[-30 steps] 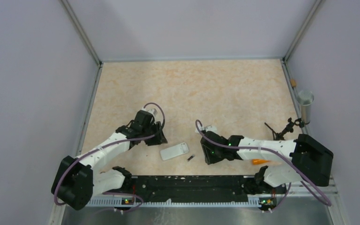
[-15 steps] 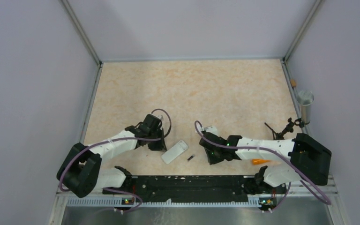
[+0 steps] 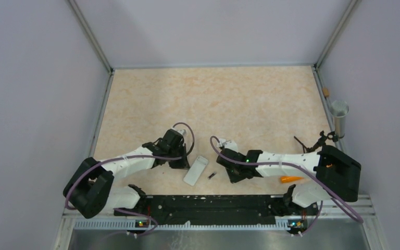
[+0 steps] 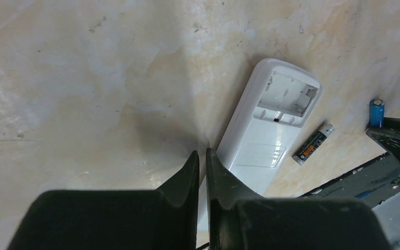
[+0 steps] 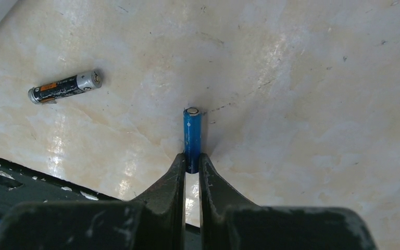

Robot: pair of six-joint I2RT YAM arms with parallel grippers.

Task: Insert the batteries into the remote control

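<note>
The white remote control (image 4: 263, 143) (image 3: 196, 170) lies back up, its battery compartment (image 4: 287, 99) open and bare. My left gripper (image 4: 202, 156) (image 3: 183, 162) is shut with nothing between its fingers, its tips against the remote's left long edge. A dark battery (image 4: 313, 143) (image 5: 65, 87) (image 3: 212, 176) lies on the table just right of the remote. The blue battery (image 5: 192, 133) (image 4: 376, 112) lies further right, and my right gripper (image 5: 190, 162) (image 3: 224, 167) is shut on its near end.
An orange tapered object (image 3: 290, 179) lies by the right arm. A small white piece (image 3: 233, 143) is part of the right gripper. A metal cup (image 3: 339, 112) and a black wiry stand (image 3: 312, 141) are at the right edge. The black base rail (image 3: 208, 205) runs along the near edge.
Both grippers have closed. The left one moved right and nearer, and the remote has turned from slanted to more upright. The right one closed on the blue battery.
</note>
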